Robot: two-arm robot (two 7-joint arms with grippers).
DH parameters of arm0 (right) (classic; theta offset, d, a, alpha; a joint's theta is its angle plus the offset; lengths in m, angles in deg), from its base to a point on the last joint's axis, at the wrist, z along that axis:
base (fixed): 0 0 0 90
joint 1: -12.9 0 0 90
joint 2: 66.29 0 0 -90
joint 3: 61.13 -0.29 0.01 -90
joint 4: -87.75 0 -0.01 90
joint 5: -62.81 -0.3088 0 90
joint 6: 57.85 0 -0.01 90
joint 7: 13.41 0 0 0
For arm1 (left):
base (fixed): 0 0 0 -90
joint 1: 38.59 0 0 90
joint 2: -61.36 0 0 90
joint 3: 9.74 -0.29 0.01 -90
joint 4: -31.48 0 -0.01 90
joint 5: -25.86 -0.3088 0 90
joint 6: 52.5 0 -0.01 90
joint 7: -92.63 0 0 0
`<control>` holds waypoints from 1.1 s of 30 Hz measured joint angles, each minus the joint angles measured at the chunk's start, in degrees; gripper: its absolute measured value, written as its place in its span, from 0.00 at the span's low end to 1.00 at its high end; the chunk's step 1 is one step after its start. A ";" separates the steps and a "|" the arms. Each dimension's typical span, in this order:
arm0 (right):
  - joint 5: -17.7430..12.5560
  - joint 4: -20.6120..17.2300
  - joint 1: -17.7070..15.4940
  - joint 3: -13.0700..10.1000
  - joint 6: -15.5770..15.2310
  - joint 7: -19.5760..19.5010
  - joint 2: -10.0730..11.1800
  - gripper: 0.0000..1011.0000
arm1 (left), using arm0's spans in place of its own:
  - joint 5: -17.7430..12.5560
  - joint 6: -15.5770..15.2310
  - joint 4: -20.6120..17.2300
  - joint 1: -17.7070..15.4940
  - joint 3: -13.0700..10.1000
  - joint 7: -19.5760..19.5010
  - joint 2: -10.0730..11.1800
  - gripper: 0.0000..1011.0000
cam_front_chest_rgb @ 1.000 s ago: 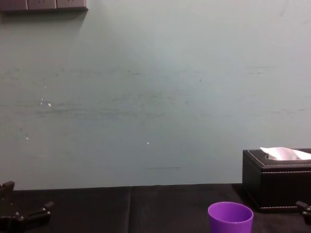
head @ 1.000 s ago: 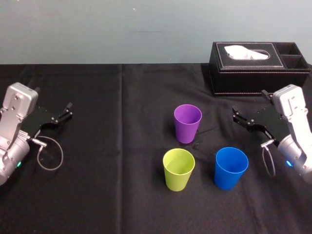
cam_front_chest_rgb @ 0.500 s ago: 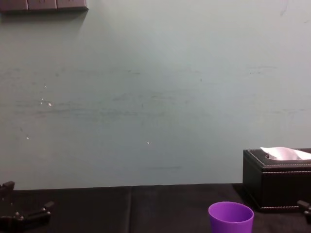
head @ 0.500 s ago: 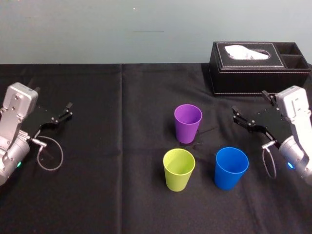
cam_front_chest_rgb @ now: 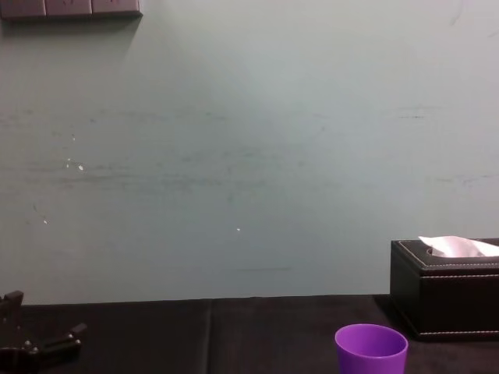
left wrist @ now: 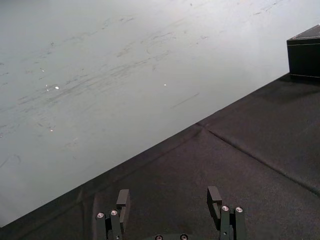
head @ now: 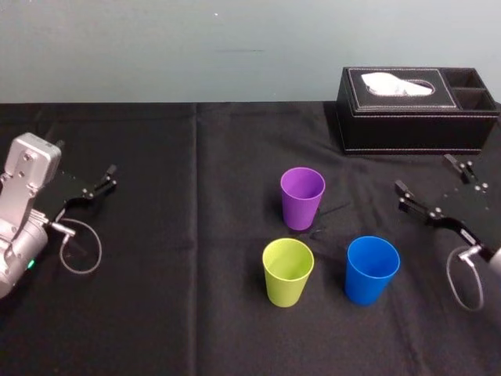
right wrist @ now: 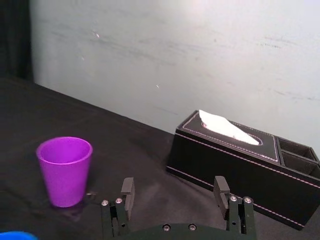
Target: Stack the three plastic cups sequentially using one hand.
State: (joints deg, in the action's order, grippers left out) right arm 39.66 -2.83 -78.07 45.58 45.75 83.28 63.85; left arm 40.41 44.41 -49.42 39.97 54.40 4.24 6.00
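Head view first: black-draped tabletop across the whole scene, running back to a pale wall. Black leather tissue box at the far right of it, white tissue poking from the slot, two open compartments at its right end. Silver-cased left arm parked low at the left edge, wrist angled inward, well apart from every cup.

Three tumblers upright, mouths up, each standing alone in a loose triangle right of centre:
- purple cup farthest back
- yellow-green cup nearer and slightly left of it
- blue cup nearer and to the right, level with the yellow-green one

Reaching in from the right edge, forward of the tissue box and just right of the blue cup: right claw, spread wide, holding nothing, touching no cup. Aimed between the purple cup and the tissue box, judging by the right wrist view.

Out at the left: left claw, likewise spread wide and empty, hovering over bare black cloth.

Chest view: rim of the purple cup low in frame, left of the tissue box.
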 joint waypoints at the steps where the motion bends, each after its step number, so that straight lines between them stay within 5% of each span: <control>1: -0.98 -1.00 -1.38 -0.88 0.62 0.75 0.65 0.99 | 0.00 0.00 0.00 0.00 0.00 0.00 0.00 1.00; 11: -11.38 -5.16 -9.64 -5.58 3.32 12.12 5.09 0.99 | 0.00 0.00 0.00 0.00 0.00 0.00 0.00 1.00; 23: -8.31 -9.06 -18.60 -8.23 6.65 15.62 8.33 0.99 | 0.00 0.00 0.00 0.00 0.00 0.00 0.00 1.00; 33: -6.01 -8.80 -19.57 -7.52 6.74 17.75 7.39 0.99 | 0.00 0.00 0.00 0.00 0.00 0.01 0.00 1.00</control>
State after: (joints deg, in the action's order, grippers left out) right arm 33.65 -11.64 -97.63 38.05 52.49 101.04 71.24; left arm 40.41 44.41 -49.42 39.97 54.40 4.25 6.01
